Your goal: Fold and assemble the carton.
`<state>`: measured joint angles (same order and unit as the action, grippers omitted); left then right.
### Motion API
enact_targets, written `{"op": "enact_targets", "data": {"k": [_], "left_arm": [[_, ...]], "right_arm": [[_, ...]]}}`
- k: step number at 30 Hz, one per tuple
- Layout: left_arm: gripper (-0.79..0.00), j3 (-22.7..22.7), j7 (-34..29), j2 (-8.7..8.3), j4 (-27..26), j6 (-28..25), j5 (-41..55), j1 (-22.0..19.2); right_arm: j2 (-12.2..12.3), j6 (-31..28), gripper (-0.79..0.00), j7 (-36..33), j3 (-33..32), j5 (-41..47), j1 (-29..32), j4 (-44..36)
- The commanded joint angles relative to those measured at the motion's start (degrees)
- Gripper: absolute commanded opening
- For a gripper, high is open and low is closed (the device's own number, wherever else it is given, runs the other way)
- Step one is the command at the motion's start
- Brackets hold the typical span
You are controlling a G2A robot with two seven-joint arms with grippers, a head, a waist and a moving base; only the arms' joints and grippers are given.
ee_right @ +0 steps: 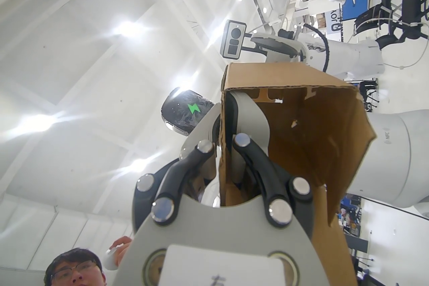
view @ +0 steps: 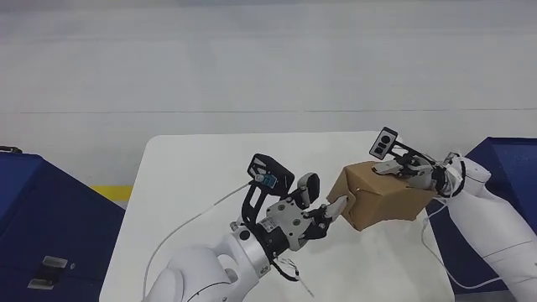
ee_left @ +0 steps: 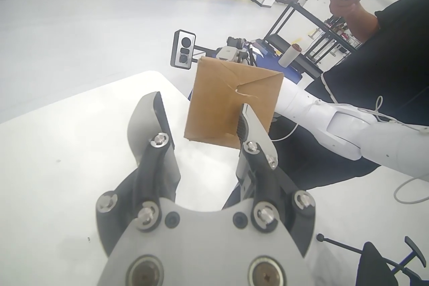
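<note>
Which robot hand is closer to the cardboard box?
Right. The right gripper is shut on the carton wall, one finger inside; the left gripper is open beside its folded end.

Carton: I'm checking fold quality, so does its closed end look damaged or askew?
Yes. The carton has what looks like a small ragged tear near the middle of its closed end, where the flap edges meet.

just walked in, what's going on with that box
A two-armed robot is assembling a brown carton near the right edge of the white table. The right gripper is clamped on one wall at the carton's open end, one finger inside. The left gripper is open at the folded end, gripping nothing.
</note>
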<state>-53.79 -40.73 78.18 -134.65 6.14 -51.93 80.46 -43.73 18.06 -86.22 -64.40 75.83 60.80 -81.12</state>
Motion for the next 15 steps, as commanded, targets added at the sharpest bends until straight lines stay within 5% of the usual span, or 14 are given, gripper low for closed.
{"op": "enact_targets", "data": {"k": [1,15], "left_arm": [[-0.394,0.65,-0.05,0.01,0.00,0.58,-0.66,0.06],[-0.394,1.86,-0.52,0.25,2.49,2.85,-1.74,-2.34]], "right_arm": [[-0.01,-0.02,-0.785,-0.02,0.31,-0.05,-0.11,-0.07],[0.06,-0.31,-0.785,-0.31,1.93,0.25,-0.88,0.18]]}}
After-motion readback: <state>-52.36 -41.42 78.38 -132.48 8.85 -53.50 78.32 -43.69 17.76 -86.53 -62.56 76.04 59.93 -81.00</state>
